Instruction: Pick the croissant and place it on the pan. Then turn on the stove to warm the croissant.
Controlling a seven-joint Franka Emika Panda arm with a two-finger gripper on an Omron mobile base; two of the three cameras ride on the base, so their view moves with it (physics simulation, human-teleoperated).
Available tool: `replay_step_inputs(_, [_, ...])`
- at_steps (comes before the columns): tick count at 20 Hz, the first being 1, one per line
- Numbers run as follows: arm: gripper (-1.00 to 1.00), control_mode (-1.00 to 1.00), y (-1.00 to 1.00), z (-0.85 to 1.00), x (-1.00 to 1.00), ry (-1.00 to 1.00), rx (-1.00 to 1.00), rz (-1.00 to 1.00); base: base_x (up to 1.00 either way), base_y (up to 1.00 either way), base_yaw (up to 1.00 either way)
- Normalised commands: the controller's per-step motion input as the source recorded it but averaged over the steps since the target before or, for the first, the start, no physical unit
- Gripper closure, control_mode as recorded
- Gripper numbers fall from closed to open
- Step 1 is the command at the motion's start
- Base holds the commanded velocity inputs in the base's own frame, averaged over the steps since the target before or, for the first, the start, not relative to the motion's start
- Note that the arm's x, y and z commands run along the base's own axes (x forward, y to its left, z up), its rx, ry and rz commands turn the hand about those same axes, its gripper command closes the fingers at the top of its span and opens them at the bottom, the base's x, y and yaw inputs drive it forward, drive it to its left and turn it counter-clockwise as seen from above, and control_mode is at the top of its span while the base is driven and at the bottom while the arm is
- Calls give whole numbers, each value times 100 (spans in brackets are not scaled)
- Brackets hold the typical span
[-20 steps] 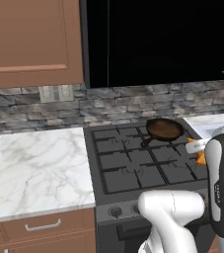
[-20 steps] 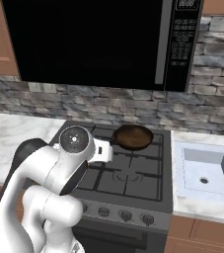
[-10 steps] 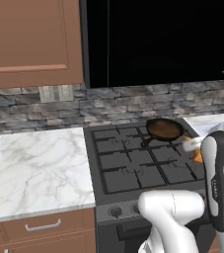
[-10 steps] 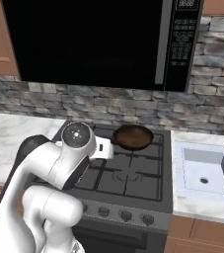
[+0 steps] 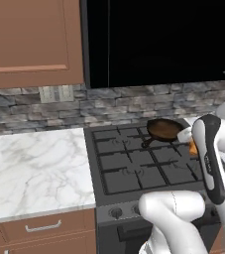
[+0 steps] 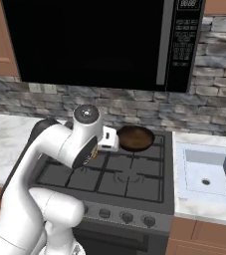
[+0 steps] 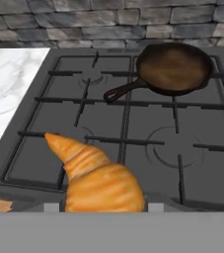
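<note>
My gripper (image 7: pixel 103 206) is shut on the golden-orange croissant (image 7: pixel 96 179), which hangs a little above the front left of the stove (image 7: pixel 133 123). The croissant covers the fingertips. The dark pan (image 7: pixel 175 66) sits empty on the back right burner, its short handle pointing toward the stove's middle. In the left base view a bit of the croissant (image 5: pixel 193 148) peeks out beside my forearm, just right of and nearer than the pan (image 5: pixel 163 129). In the right base view my hand sits close to the left of the pan (image 6: pixel 134 138).
Black grates cover the stove (image 6: pixel 114 179), and round knobs (image 6: pixel 104 213) line its front. A marble counter (image 5: pixel 29 163) lies to its left and a white sink (image 6: pixel 209 167) to its right. A black microwave (image 6: pixel 94 40) hangs above, with a stone backsplash (image 7: pixel 108 20) behind.
The arm has carried the croissant a short way over the stove toward the pan. The pan has stayed where it was, and the grip is unchanged.
</note>
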Motion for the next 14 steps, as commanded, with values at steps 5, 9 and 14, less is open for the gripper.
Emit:
replay_step_inputs(5, [100, -100, -17, 1, 22, 13, 0, -1, 0, 0, 0])
replay_step_inputs(9, [100, -100, -5, -2, 15, 6, 0, 0, 0, 0, 0])
replay_step_inputs(14, [100, -100, 0, -17, 26, 0, -2, 0, 0, 0, 0])
